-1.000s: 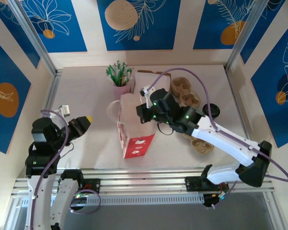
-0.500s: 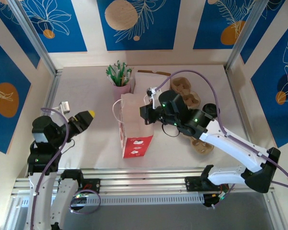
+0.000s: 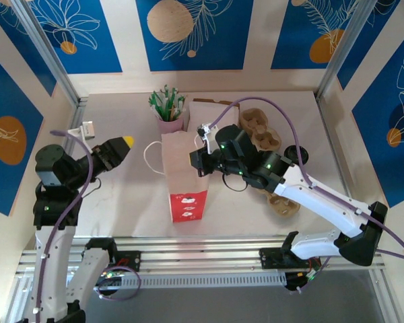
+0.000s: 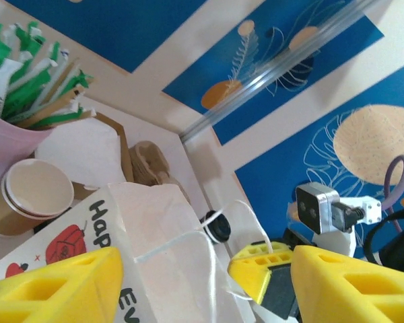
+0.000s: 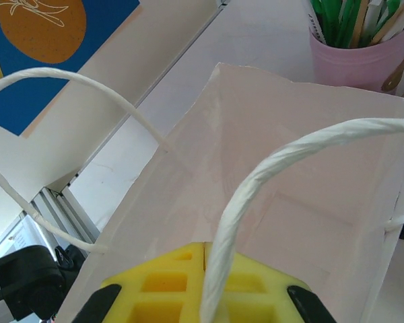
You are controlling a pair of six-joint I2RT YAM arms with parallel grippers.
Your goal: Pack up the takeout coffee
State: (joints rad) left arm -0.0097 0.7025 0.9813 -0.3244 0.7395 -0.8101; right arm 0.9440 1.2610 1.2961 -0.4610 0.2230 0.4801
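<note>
Table (image 3: 114, 195), bare at the front. White paper bag (image 3: 184, 171) stands upright mid-table, mouth up, cord handles loose. Right gripper (image 3: 197, 160) is clamped tight on the bag's right rim. The right wrist view shows its yellow fingers (image 5: 161, 289) at the bag wall with a handle draped over them. Left gripper (image 3: 121, 147) hovers left of the bag, apart from it, fingers (image 4: 60, 282) spread wide and empty. Coffee cup (image 3: 299, 155) with black lid sits on the table beyond the right arm, right of the pulp carriers (image 3: 259, 131), well apart from the bag. My read of the step: bag held ready, coffee not yet packed. Next likely calls for the free left gripper to reach the bag and grasp its left rim.
</note>
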